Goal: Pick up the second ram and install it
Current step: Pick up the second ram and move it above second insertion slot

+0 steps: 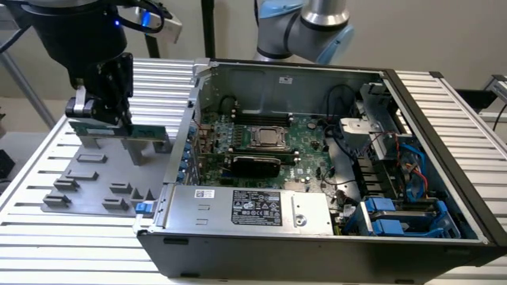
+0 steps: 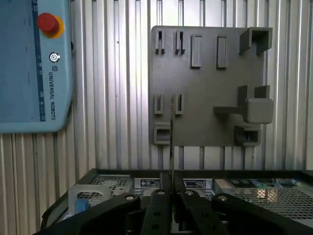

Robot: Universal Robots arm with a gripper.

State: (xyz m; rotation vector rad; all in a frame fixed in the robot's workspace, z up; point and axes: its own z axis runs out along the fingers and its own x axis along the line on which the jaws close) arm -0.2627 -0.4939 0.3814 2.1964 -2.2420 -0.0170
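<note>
The second ram (image 1: pixel 127 131) is a thin green board held level at the exterior view's left. It hangs over the grey fixture plate (image 1: pixel 87 178), at the height of the tops of two upright grey posts. Whether it still rests on them I cannot tell. My gripper (image 1: pixel 101 119) comes down from above and is shut on the ram's upper edge, near its middle. In the wrist view the ram (image 2: pixel 171 142) appears edge-on as a thin line running out from between my black fingers (image 2: pixel 159 210) over the fixture plate (image 2: pixel 205 73).
An open computer case (image 1: pixel 317 249) stands to the right of the fixture, with the motherboard (image 1: pixel 262 142) exposed inside. A second robot arm (image 1: pixel 309 29) stands behind the case. A blue teach pendant (image 2: pixel 29 63) lies on the ribbed metal table (image 1: pixel 47 249).
</note>
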